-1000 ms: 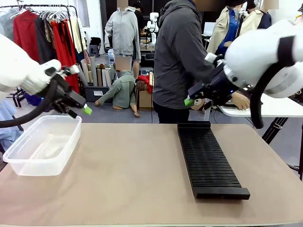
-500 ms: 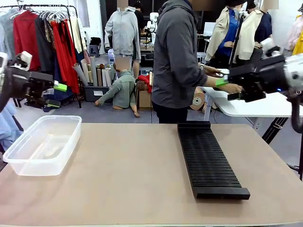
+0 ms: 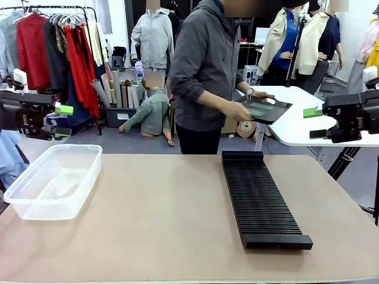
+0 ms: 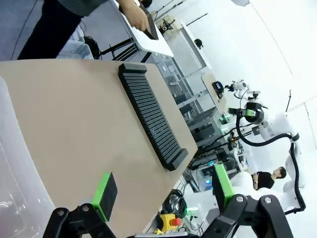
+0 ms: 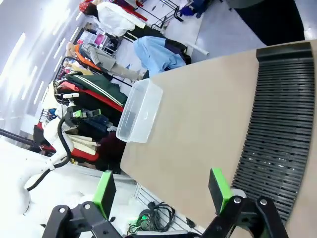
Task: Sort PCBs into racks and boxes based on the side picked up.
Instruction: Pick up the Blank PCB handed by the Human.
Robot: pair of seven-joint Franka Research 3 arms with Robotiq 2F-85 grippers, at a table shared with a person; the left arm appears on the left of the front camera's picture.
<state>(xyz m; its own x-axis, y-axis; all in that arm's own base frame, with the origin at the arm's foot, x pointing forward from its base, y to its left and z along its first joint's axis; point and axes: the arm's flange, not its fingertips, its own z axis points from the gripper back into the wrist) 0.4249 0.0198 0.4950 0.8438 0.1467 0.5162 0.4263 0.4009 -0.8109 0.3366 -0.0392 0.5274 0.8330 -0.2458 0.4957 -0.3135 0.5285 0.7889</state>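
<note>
Left gripper (image 3: 63,120) and right gripper (image 3: 315,123), gaping empty, are held up clear of the rack (image 3: 260,198); beyond it a person (image 3: 204,71) is fetching PCBs (image 3: 260,107), so sorting is starting.

No writing, label, brand or number can be read anywhere here; whatever print there is shows too small and blurred.

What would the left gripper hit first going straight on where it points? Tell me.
Likely nothing close: the left gripper, open, points level across above the table, higher than the tub and rack. Farther along, the right gripper faces it at similar height; depth is unclear.
</note>
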